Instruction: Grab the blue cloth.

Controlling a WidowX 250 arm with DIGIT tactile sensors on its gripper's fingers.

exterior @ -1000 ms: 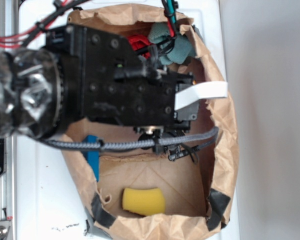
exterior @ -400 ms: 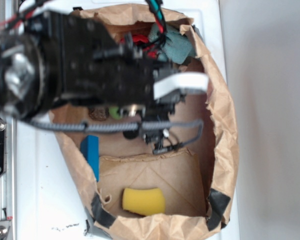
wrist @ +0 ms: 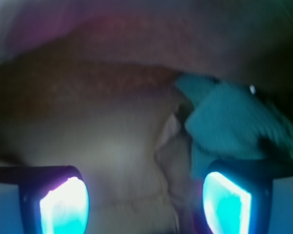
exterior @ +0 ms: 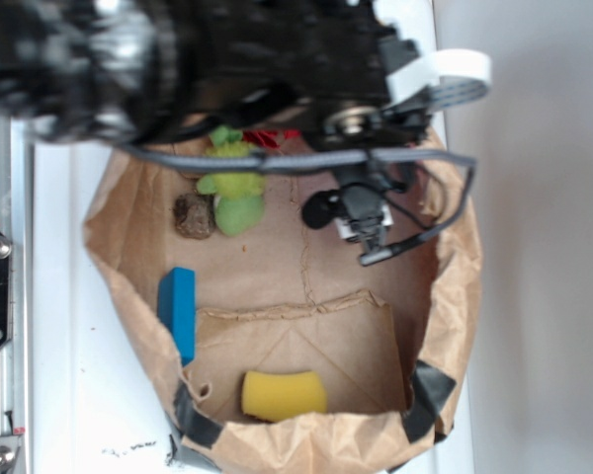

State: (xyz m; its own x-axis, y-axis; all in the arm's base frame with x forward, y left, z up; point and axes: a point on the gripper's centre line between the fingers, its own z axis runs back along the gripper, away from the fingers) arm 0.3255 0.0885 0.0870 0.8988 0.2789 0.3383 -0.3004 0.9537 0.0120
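In the outside view, the black robot arm [exterior: 227, 69] is blurry and covers the top of the brown paper bag [exterior: 455, 286], so we cannot see the soft blue-green cloth there. The wrist view shows that cloth [wrist: 229, 122] up on the right, just above the right finger. The gripper [wrist: 144, 200] is wide open and holds nothing.

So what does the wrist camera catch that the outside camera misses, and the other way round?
Only the wrist view shows the blue cloth and the gripper, whose glowing fingertips stand wide apart, empty. Only the exterior view shows the blue block, yellow sponge, green toy and the black arm that hides the cloth there. Both show the brown paper bag they lie in.
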